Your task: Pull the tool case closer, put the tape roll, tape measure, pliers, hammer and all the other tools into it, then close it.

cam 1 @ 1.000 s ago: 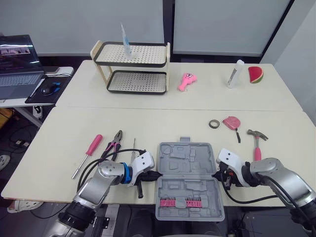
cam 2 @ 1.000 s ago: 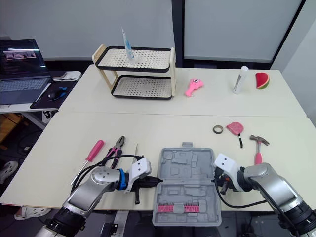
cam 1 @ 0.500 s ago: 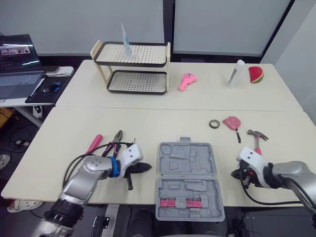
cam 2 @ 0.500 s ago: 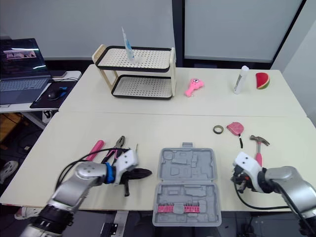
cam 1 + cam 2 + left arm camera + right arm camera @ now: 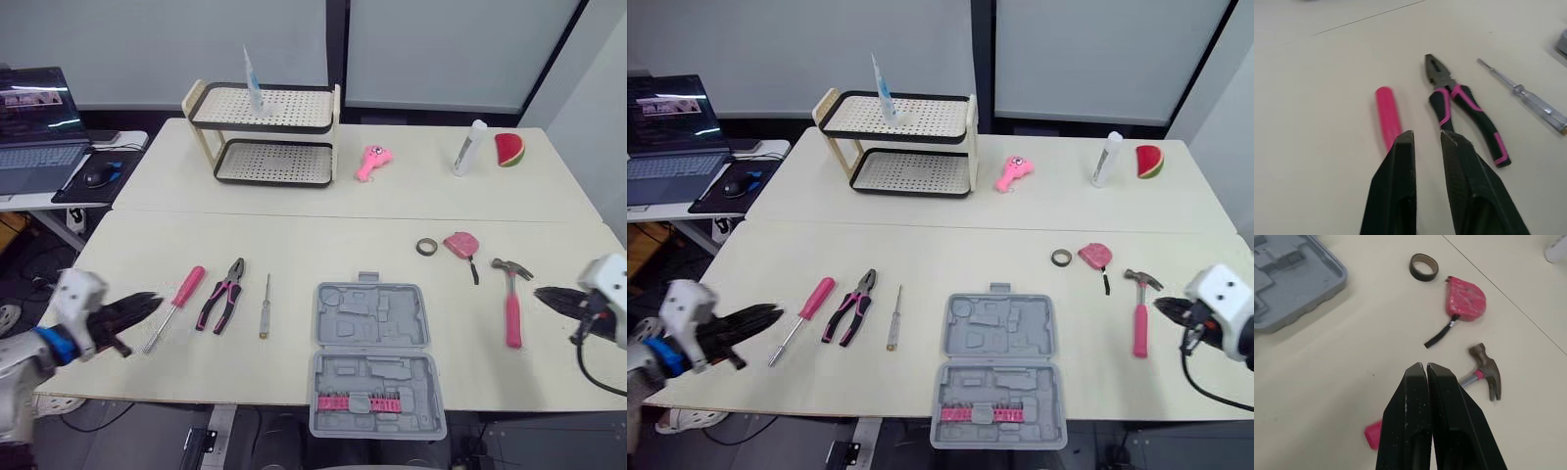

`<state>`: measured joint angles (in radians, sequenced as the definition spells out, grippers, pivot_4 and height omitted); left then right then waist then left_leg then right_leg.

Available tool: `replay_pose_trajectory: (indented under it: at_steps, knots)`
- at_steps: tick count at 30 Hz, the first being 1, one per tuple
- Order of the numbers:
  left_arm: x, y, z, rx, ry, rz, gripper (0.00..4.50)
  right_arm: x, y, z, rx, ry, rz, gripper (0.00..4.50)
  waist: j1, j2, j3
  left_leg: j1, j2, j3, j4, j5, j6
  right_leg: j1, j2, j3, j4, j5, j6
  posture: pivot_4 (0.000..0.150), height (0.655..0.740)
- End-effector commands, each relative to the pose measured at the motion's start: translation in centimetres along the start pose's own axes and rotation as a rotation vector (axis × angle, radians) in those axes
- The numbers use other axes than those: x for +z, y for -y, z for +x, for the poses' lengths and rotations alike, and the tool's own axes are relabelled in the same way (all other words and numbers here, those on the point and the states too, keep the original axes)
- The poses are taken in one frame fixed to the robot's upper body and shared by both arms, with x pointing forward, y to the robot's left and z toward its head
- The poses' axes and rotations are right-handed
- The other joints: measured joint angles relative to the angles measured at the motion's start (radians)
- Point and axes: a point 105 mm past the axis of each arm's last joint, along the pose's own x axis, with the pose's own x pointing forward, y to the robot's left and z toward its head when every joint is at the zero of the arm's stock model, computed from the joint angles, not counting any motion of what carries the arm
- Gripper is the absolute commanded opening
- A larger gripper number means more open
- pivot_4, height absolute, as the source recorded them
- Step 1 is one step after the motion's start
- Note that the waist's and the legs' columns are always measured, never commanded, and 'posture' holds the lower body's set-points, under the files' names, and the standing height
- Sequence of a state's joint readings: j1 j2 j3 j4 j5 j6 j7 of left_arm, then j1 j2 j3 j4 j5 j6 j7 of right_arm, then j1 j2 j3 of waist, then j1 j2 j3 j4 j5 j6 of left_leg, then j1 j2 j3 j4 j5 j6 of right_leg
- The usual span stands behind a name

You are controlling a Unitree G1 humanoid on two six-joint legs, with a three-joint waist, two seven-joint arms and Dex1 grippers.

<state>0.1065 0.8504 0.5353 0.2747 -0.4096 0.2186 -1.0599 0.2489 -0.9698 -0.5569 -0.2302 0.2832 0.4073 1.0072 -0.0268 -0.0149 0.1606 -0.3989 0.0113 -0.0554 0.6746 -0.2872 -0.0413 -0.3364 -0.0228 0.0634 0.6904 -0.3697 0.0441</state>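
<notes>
Jaws grip nothing: the right gripper (image 5: pixel 1424 366) is pinched together, the left gripper (image 5: pixel 1425 137) slightly parted. Near-centre lies the open grey plastic tool case (image 5: pixel 372 357), seemingly within reach. Black-and-pink pliers (image 5: pixel 223 294) and a pink-handled screwdriver (image 5: pixel 176 305) lie left; a pink-handled hammer (image 5: pixel 510 299), pink tape measure (image 5: pixel 458 244) and dark tape roll (image 5: pixel 424 246) lie right, each arm probably beside its share.

Open tool case (image 5: pixel 999 338) between pliers (image 5: pixel 851 305) on the left and hammer (image 5: pixel 1139 318) on the right

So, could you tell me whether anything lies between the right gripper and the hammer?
Nothing visible does: only bare table separates the right gripper from the hammer; the tape measure lies farther back.
</notes>
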Motion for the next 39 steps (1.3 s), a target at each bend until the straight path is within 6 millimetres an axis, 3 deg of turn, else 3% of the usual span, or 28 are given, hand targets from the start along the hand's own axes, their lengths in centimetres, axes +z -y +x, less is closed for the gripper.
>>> replay_pose_trajectory:
  at_steps: [1, 6, 9, 16, 20, 27, 34, 39]
  knots:
    - [-1.5, -2.1, -2.8, 0.100, -0.020, -0.046, 2.04, -0.3, 1.5, -1.8, -0.049, 0.012, -0.005, 0.67, -0.003, 0.000, 0.000, 0.000, 0.000, 0.000, -0.001, 0.000, 0.000, 0.000, 0.000, 0.000, 0.000, 0.000, 0.000, 0.150, 0.7400]
    - [-4.1, -2.2, -4.3, 0.128, -0.068, -0.101, 3.61, -2.1, 1.4, -2.5, -0.041, -0.016, 0.049, 1.52, -0.002, 0.000, 0.000, 0.002, 0.000, 0.001, -0.004, 0.000, 0.000, 0.000, -0.001, 0.001, 0.000, 0.000, 0.000, 0.150, 0.7400]
    - [-5.0, -1.8, -4.8, 0.129, -0.074, -0.119, 4.49, -3.4, 0.3, -2.8, 0.014, -0.055, 0.074, 2.00, -0.002, 0.000, 0.000, 0.002, 0.000, 0.001, -0.005, 0.000, 0.000, 0.000, -0.001, 0.002, -0.001, 0.000, 0.000, 0.150, 0.7400]
    - [-5.2, -1.2, -4.5, 0.118, -0.075, -0.114, 4.50, -3.7, 0.3, -2.5, 0.036, -0.066, 0.085, 3.26, -0.004, -0.001, 0.000, 0.004, 0.000, 0.002, -0.008, 0.000, 0.000, 0.001, -0.001, 0.003, -0.002, 0.000, 0.000, 0.150, 0.7400]
    - [-4.4, -0.6, -4.3, 0.086, -0.065, -0.079, 4.50, -3.0, 1.0, -2.0, 0.017, -0.053, 0.045, 4.46, -0.004, -0.001, 0.000, 0.004, 0.000, 0.002, -0.009, 0.000, 0.000, 0.001, -0.001, 0.003, -0.003, 0.000, 0.000, 0.150, 0.7400]
    - [-1.4, 2.2, -1.9, -0.076, -0.007, 0.002, 4.50, 1.5, 1.5, -0.3, 0.061, 0.054, -0.060, 4.46, -0.004, 0.000, -0.001, 0.004, 0.000, 0.002, -0.009, 0.000, 0.000, 0.001, -0.001, 0.003, -0.002, 0.000, 0.000, 0.150, 0.7400]
    - [4.6, 9.4, 3.1, -0.420, 0.114, 0.141, 4.50, 7.3, -1.1, 3.8, 0.214, 0.113, -0.126, 4.46, -0.003, 0.000, 0.000, 0.003, 0.000, 0.002, -0.008, 0.000, -0.001, 0.001, -0.001, 0.002, -0.002, 0.000, 0.000, 0.150, 0.7400]
    - [8.2, 13.5, 5.4, -0.580, 0.185, 0.196, 4.50, 8.7, -1.9, 7.2, 0.227, 0.086, -0.118, 4.46, -0.004, 0.000, 0.000, 0.002, 0.000, 0.002, -0.007, 0.000, -0.001, 0.000, -0.001, 0.002, -0.002, 0.000, 0.000, 0.150, 0.7400]
